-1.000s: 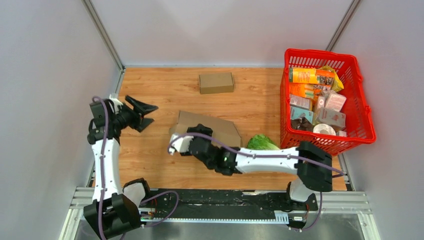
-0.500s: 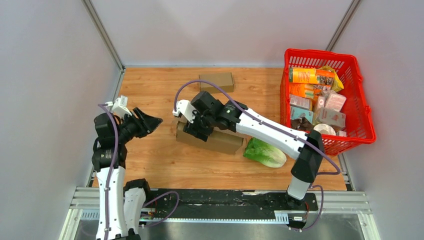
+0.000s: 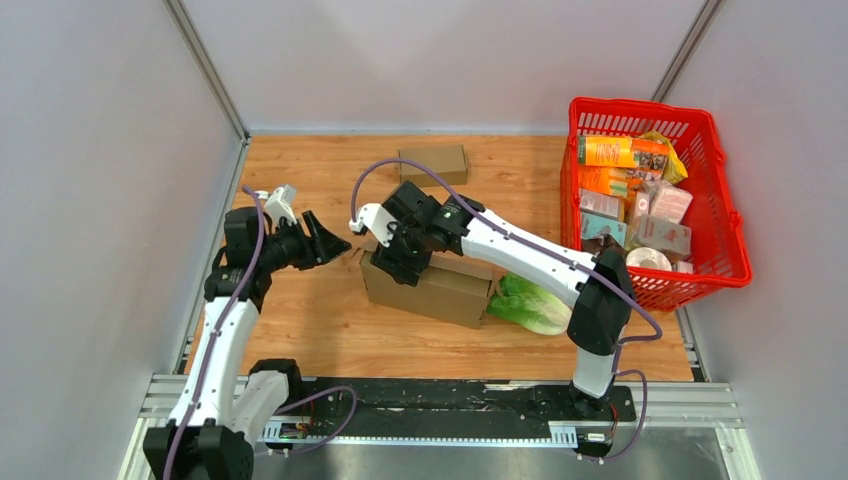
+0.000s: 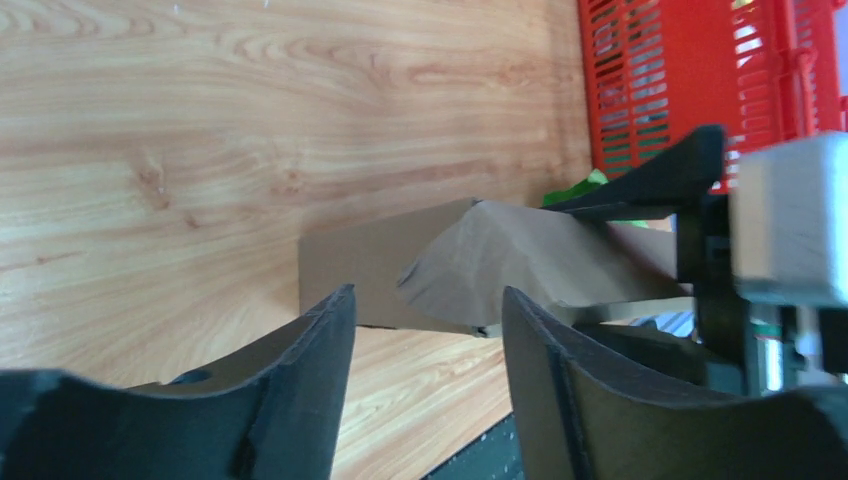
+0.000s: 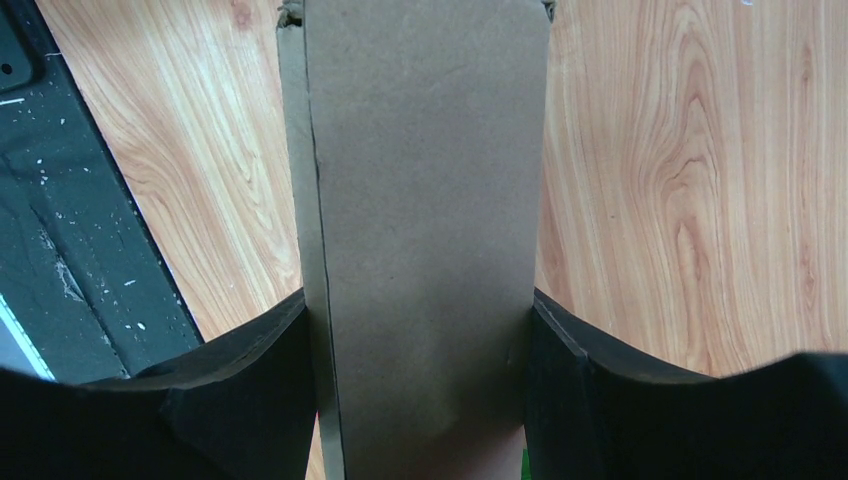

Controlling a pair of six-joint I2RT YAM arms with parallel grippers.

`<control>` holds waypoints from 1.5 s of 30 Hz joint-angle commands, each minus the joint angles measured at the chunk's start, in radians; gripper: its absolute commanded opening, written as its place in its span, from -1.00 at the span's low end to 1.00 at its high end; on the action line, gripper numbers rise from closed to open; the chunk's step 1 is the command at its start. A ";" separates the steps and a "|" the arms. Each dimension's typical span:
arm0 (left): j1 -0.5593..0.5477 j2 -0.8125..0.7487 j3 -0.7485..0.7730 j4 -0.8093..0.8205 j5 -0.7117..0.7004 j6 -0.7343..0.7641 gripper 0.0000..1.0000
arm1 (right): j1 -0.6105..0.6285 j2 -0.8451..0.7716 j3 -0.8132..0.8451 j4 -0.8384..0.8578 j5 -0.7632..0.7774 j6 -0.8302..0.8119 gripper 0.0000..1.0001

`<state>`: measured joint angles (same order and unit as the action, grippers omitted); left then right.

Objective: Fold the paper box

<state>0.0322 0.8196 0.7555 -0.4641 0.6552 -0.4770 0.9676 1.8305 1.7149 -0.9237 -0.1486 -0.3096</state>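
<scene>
Wooden table (image 3: 300,330), centre | paper box (image 3: 435,292) now stands squared up, no longer flat | right gripper (image 3: 398,258) clamps across it | left gripper (image 3: 328,243) has come beside its left end, jaws apart | I judge end flaps next

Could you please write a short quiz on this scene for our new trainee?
1. True or false: the right arm's jaws clamp a panel of the large brown cardboard box.
2. What lies beside that box, toward the red plastic basket? A) green lettuce head B) white mug C) blue sponge
3. Fill in: the left arm's jaws stand ____, holding nothing.
Key: 1 true; 2 A; 3 open.
</scene>
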 commanded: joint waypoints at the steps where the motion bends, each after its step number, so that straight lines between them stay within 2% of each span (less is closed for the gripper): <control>1: 0.000 0.085 0.008 0.073 0.088 -0.028 0.22 | -0.018 0.013 -0.024 0.054 -0.008 0.010 0.14; 3: -0.003 0.070 -0.018 0.154 0.145 -0.040 0.21 | -0.021 0.015 -0.035 0.075 -0.025 0.013 0.18; 4: -0.017 0.055 -0.021 0.151 0.126 0.013 0.21 | -0.020 0.016 -0.043 0.083 -0.028 0.017 0.20; 6: -0.058 0.003 0.036 -0.005 0.005 0.107 0.21 | -0.021 0.018 -0.041 0.083 -0.028 0.023 0.25; 7: -0.084 -0.011 0.056 -0.046 -0.106 0.177 0.19 | -0.023 0.016 -0.041 0.082 -0.031 0.023 0.27; 8: -0.115 -0.034 0.079 -0.086 -0.136 0.199 0.18 | -0.026 0.013 -0.043 0.082 -0.040 0.021 0.30; 12: -0.135 -0.092 0.071 -0.073 -0.180 0.227 -0.06 | -0.035 0.006 -0.040 0.082 -0.063 0.023 0.32; 14: -0.146 -0.114 0.048 -0.027 -0.183 0.233 -0.03 | -0.038 0.004 -0.035 0.080 -0.068 0.024 0.32; 17: -0.201 -0.082 0.077 -0.027 -0.218 0.258 -0.01 | -0.040 0.000 -0.034 0.077 -0.071 0.023 0.32; 21: -0.255 -0.020 0.128 -0.068 -0.272 0.308 -0.18 | -0.040 -0.004 -0.034 0.080 -0.080 0.024 0.32; 30: -0.339 0.039 0.134 -0.054 -0.385 0.348 -0.15 | -0.041 -0.010 -0.051 0.095 -0.103 0.026 0.32; 37: -0.356 0.125 0.175 -0.057 -0.385 0.357 -0.19 | -0.041 -0.011 -0.055 0.111 -0.111 0.026 0.31; 40: -0.357 0.145 0.194 -0.076 -0.400 0.364 -0.31 | -0.041 -0.010 -0.063 0.117 -0.097 0.024 0.31; 41: -0.357 0.148 0.197 -0.077 -0.402 0.364 -0.45 | -0.041 -0.008 -0.063 0.117 -0.095 0.027 0.31; 45: -0.362 0.148 0.215 -0.084 -0.385 0.364 -0.77 | -0.041 -0.008 -0.072 0.137 -0.094 0.052 0.31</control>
<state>-0.3279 0.9684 0.9195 -0.5613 0.2871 -0.1436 0.9249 1.8297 1.6684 -0.8070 -0.2455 -0.2779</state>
